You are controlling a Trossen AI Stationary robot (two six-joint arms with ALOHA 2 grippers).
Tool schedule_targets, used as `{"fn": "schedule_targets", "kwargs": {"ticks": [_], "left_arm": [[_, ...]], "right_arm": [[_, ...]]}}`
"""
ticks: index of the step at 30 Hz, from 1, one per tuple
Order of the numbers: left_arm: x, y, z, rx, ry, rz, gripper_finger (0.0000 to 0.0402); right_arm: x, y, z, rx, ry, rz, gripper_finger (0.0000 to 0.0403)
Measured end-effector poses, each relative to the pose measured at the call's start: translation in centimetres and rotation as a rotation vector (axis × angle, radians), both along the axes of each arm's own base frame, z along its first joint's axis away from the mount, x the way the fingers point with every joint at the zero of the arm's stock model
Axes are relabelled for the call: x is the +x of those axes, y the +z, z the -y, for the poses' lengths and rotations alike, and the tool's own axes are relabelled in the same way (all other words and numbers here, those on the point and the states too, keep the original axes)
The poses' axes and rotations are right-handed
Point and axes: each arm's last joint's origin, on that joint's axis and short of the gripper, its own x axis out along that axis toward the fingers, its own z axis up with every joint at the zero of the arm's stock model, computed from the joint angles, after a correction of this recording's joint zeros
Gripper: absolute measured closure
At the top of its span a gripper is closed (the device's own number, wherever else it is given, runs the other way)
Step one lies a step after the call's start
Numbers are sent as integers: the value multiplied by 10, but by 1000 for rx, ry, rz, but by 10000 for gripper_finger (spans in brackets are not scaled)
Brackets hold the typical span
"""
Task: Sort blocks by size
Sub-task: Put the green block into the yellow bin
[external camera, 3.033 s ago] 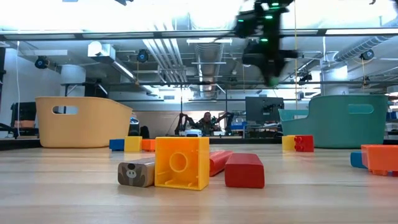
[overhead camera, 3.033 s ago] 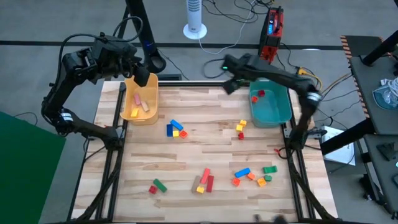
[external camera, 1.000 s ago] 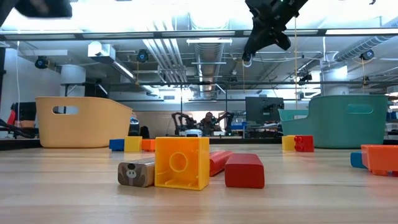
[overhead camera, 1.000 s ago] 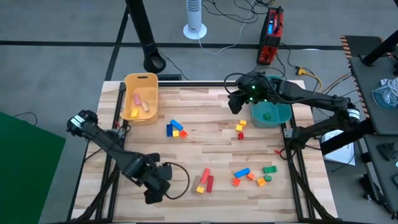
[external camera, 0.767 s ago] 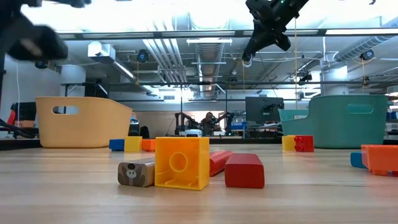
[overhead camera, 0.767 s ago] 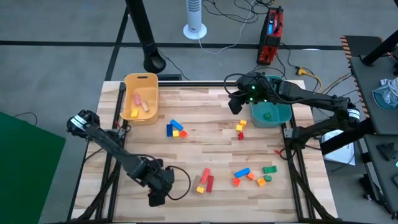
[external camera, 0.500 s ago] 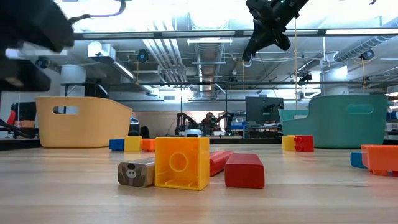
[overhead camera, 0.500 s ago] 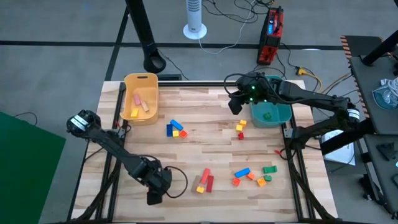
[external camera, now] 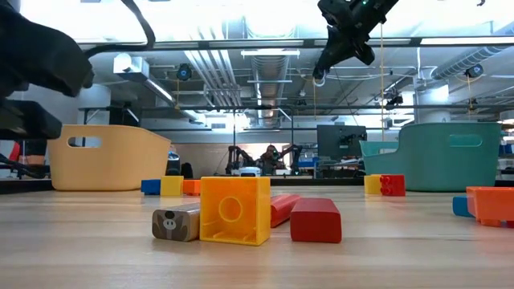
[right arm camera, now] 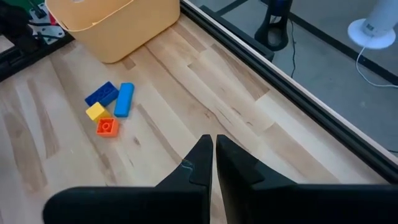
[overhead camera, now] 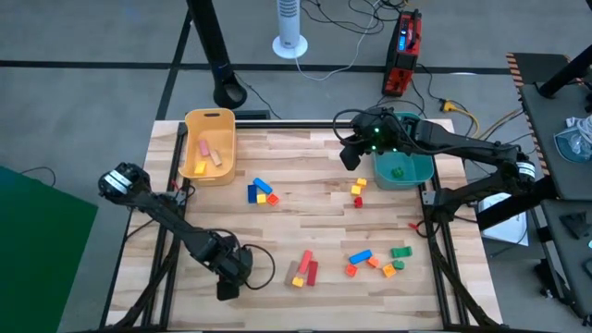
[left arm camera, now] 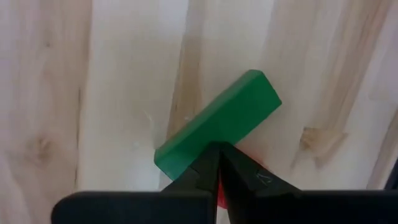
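Our left gripper [overhead camera: 227, 289] has swung from the yellow bin [overhead camera: 208, 148] to the table's near-left, jaws together above the green block [left arm camera: 217, 124], while the right gripper [overhead camera: 350, 157], jaws shut, waits by the teal bin [overhead camera: 403, 157].

One camera hangs overhead, looking straight down on the whole wooden table [overhead camera: 277, 166] and both arms. Another sits at tabletop height, looking level across the boards into the room; a yellow block [external camera: 234, 210] looms close to its lens. The left wrist camera stares straight down, very near, with a green block [left arm camera: 217, 127] just ahead of the left gripper [left arm camera: 219, 163]. The right wrist camera looks from higher up, slanting past the right gripper [right arm camera: 213, 155] to the yellow bin [right arm camera: 115, 22], which the overhead and low views share.
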Motion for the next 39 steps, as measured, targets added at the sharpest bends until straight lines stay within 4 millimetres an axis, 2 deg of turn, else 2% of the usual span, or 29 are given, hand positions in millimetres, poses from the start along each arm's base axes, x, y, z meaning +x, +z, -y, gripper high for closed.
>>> {"fn": "schedule_targets", "kwargs": {"ticks": [7,15,17,20,26,31,34,39], "left_arm": [[13,3,-19,133,147,87,401],[26,30,-23,166,52,154,398],[32,40,-22,196,2,193,387],[33,43,-25,240,-52,206,361],[31,36,-27,192,-89,168,280],[33,26,-27,231,-140,155,222],[36,14,-25,246,-180,129,209],[41,-10,-23,273,-207,64,212]], "right_arm": [[1,1,0,-5,0,14,390],[1,1,0,0,-2,16,390],[1,1,0,5,0,18,390],[1,1,0,10,-2,20,390],[1,0,-1,31,17,19,390],[1,-3,-1,33,17,11,390],[1,-6,-1,36,17,3,390],[0,-13,-1,43,16,-14,390]]}}
